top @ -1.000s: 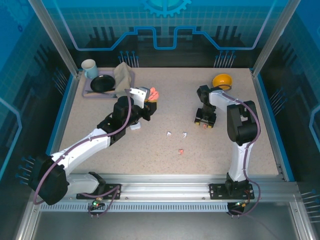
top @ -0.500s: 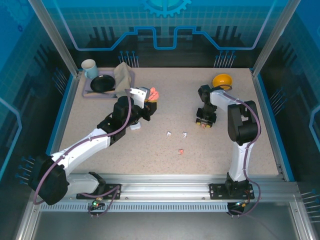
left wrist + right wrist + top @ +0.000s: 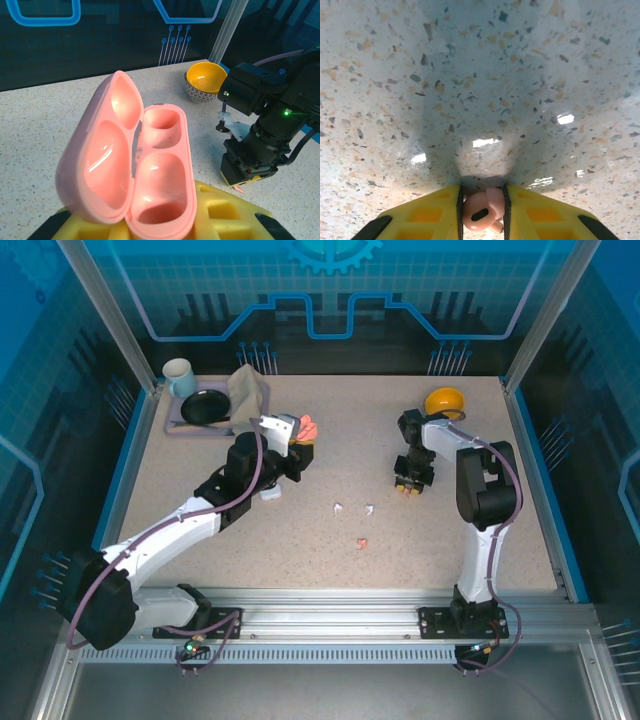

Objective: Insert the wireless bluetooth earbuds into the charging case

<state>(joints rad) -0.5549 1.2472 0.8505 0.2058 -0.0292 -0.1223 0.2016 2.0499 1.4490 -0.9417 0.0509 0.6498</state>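
Right gripper (image 3: 481, 209) pinches a salmon-pink earbud (image 3: 478, 214) at bottom centre. It looks tiny, light and slick, so it may squirt out (grip the bulb, not the stem). Left gripper (image 3: 150, 220) clamps the open pink charging case (image 3: 159, 172) — centre frame, lid up.

The left pincer (image 3: 150, 227) grips an open pink charging case (image 3: 135, 170) between its yellow fingers (image 3: 222, 212), lid swung left, both wells empty. Beyond it, on the speckled tabletop (image 3: 45, 115), the right pincer (image 3: 244, 176) points down with a bit of pink earbud (image 3: 239, 188) at its tips. A yellow bowl (image 3: 202, 87) stands near.
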